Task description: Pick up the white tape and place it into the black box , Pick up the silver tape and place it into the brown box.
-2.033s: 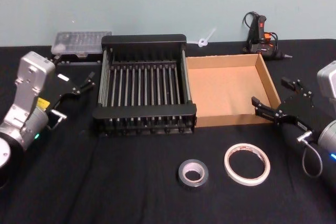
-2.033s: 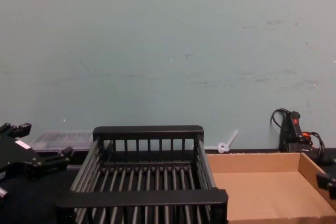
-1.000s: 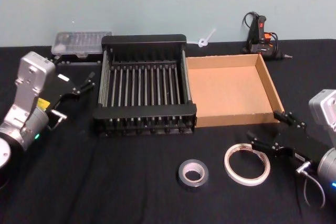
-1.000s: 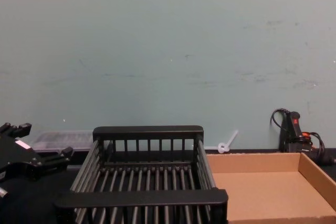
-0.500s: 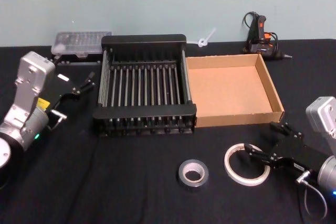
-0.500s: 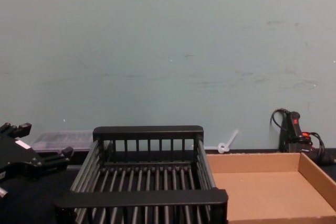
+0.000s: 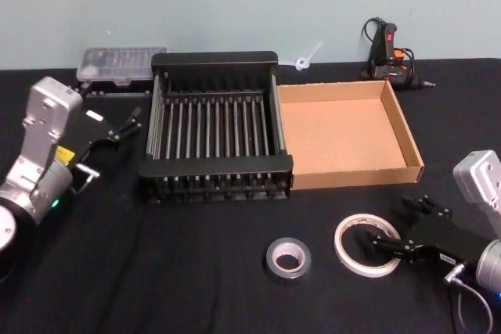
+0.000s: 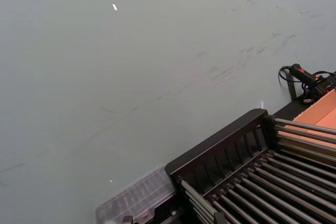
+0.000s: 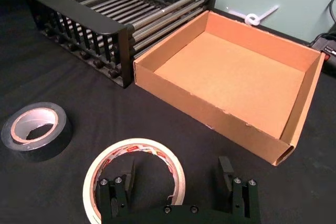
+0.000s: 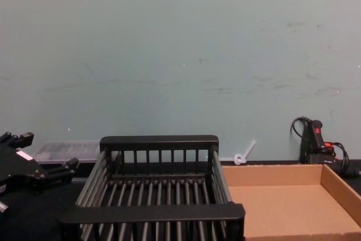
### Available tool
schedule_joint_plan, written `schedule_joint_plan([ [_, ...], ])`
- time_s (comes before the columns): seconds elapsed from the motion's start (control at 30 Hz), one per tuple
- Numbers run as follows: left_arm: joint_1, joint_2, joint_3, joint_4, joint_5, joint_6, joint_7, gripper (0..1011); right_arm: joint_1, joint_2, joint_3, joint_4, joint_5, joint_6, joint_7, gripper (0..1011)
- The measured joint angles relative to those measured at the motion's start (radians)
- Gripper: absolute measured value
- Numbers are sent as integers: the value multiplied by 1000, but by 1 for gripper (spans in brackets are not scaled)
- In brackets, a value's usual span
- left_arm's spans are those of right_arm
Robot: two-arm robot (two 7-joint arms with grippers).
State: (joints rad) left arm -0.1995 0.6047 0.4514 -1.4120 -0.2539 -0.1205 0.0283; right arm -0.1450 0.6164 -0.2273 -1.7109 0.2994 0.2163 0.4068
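White tape (image 7: 367,245) between spread right claw (image 7: 398,227) fingers

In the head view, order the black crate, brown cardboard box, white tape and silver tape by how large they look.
1. Black crate, clearly the largest.
2. Brown cardboard box.
3. White tape, the wider ring.
4. Silver tape, smallest across, though thicker.
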Motion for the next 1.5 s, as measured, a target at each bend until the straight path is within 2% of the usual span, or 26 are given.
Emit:
schedule_joint_plan([
  [0.57,0,0,0,0,0,0,0,1002,19,5,-19,16,19,35,9,1002],
  [1.5,0,0,0,0,0,0,0,1001,63,-7,-46,63,14,35,6,1002],
])
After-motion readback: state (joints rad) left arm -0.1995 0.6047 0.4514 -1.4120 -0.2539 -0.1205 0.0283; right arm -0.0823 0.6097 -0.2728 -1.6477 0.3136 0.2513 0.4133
